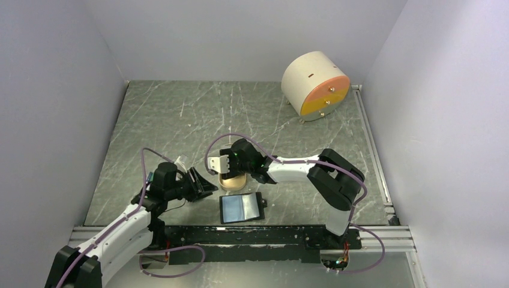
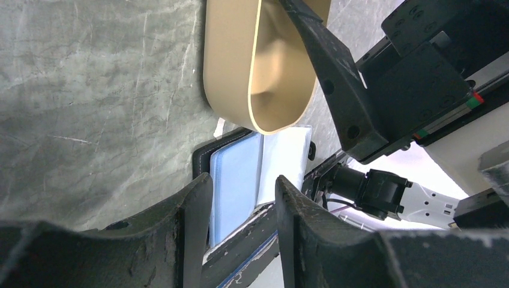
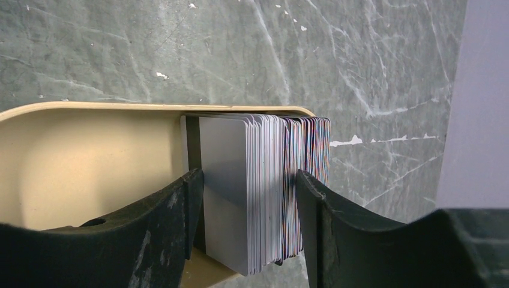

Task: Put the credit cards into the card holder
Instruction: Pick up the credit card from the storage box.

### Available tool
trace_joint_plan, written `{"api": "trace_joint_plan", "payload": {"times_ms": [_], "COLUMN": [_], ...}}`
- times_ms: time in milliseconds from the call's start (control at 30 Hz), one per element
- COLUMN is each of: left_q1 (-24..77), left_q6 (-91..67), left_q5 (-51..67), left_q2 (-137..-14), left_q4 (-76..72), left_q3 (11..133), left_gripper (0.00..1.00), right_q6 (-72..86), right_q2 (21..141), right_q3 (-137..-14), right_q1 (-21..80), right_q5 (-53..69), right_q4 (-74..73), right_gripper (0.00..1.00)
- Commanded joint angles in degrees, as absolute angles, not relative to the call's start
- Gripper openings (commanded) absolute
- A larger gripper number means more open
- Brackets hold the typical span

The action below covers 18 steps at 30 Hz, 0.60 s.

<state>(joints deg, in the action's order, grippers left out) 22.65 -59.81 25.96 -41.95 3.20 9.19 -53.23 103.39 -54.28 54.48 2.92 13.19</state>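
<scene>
1. Close to the middle of the near edge of the grey-green marbled worktop [image 1: 180, 120], the small black square folding card holder [image 1: 242, 207] lies open and flat. Its glossy blue-grey pockets face up.
2. Near the holder's far-left corner, the left gripper [image 2: 243, 178] points toward it. Its 2 black fingers [image 2: 186, 234] stand apart with a dark strip [image 2: 240, 249] crossing the gap. I cannot tell what the strip is or whether it is pinched.
3. Just beyond the holder's far edge sits the tan oval tray [image 3: 90, 168].
4. The stack of thin grey to silvery-white credit cards [image 3: 231, 180] stands on edge at 1 end of that tray, against its rim.
5. The right gripper [image 3: 249, 174] hangs over the tray with 1 black finger on each side of most of the stack. A few cards with coloured edges lie outside 1 finger. I cannot tell whether the claw presses the cards or only straddles them.
6. In the worktop's far-right corner, well apart from everything else, rests the round beige drum [image 1: 309, 75] with an orange face.
</scene>
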Motion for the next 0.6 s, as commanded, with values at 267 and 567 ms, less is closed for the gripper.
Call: {"api": "trace_joint_plan", "payload": {"times_ms": [267, 567], "left_q1": [22.15, 22.13], "left_q6": [-60.07, -60.21], "left_q5": [27.46, 27.45], "left_q2": [-41.79, -41.37], "left_q4": [1.29, 1.44], "left_q3": [8.20, 7.87], "left_gripper": [0.48, 0.47], "right_q6": [-54.25, -54.11], "right_q2": [102.23, 101.16], "right_q3": [-55.29, -56.16], "right_q1": [53.97, 53.79], "right_q5": [0.70, 0.71], "right_q4": [14.71, 14.52], "right_gripper": [0.56, 0.48]}}
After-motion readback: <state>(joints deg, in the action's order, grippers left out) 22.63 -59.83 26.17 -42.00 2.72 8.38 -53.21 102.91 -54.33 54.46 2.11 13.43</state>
